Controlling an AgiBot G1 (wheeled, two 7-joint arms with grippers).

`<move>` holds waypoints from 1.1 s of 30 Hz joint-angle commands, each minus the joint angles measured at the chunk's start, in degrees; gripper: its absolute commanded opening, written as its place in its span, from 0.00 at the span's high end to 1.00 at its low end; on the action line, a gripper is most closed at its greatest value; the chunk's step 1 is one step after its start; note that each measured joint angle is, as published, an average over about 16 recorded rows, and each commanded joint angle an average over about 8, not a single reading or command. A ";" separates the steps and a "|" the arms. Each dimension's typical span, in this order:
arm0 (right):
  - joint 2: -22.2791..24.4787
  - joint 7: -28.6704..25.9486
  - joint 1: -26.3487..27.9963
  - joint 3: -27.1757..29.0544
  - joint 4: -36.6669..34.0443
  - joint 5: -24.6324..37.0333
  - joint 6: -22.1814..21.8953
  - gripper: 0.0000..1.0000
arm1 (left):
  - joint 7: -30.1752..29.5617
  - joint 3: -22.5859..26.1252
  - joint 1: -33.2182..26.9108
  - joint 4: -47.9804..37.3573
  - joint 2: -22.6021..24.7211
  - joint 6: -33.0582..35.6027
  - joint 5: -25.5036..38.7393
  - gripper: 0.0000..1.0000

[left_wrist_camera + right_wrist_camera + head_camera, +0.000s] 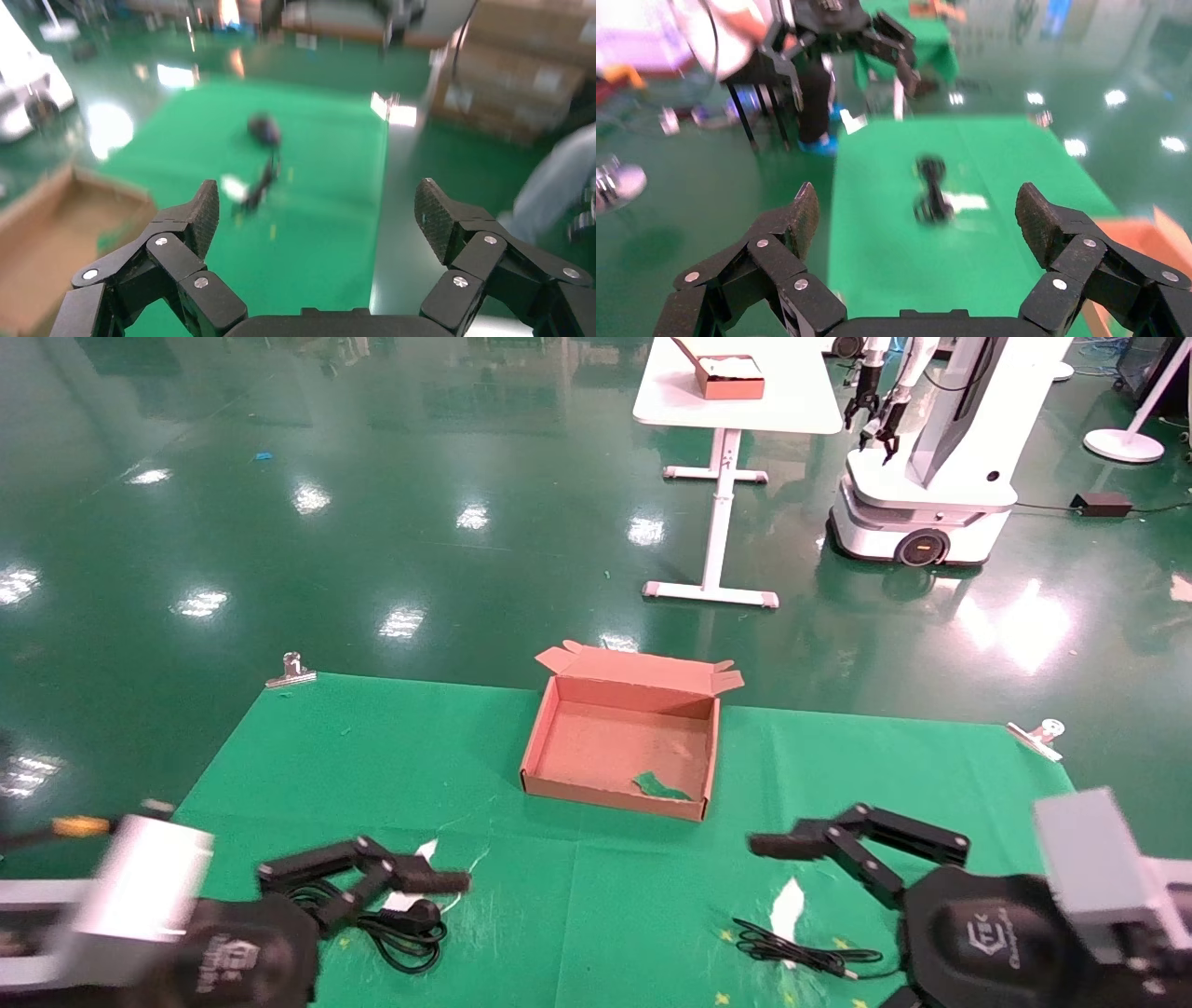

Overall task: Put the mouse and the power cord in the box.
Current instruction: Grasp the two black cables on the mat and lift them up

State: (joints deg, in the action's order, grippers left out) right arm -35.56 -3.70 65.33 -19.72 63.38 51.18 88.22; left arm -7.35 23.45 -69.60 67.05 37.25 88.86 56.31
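The left pincer (372, 877) hangs wide open and empty over the power cord (400, 924), coiled at about seven o'clock on the green worktop (577, 915). The right pincer (819, 845), equally spread and empty, hovers near the mouse wire (792, 952) at five o'clock; the mouse body itself seems hidden behind that arm. The box (619, 742) sits open at twelve o'clock. Descend squarely over the coil's bunched loops, so no trailing strand snags the box's wall.
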 commanded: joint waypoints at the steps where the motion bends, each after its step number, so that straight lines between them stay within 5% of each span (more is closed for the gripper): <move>1: -0.06 1.71 0.82 -0.89 -2.49 2.17 1.36 0.00 | 0.59 2.10 -2.32 -1.70 0.61 1.33 4.01 0.00; 6: -2.90 8.35 6.87 -5.75 -13.52 12.10 0.44 0.00 | 6.30 9.66 -11.36 -10.96 4.96 1.27 17.53 0.00; 14: -11.33 20.11 16.16 -13.05 -30.37 29.03 -7.06 0.00 | 16.30 17.50 -20.95 -30.32 13.97 -4.66 33.62 0.00; 23: -21.11 31.79 22.42 -18.05 -46.52 38.71 -14.91 0.00 | 25.63 20.50 -24.48 -47.06 20.96 -14.70 40.92 0.00; 33: -24.77 39.21 24.73 -19.66 -56.65 41.27 -17.03 0.00 | 33.14 22.14 -26.32 -56.68 24.74 -18.30 43.68 0.00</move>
State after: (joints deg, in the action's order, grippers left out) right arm -60.15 35.10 90.02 -39.20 7.20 92.18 71.17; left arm 25.59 45.54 -95.92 10.77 61.87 70.47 99.93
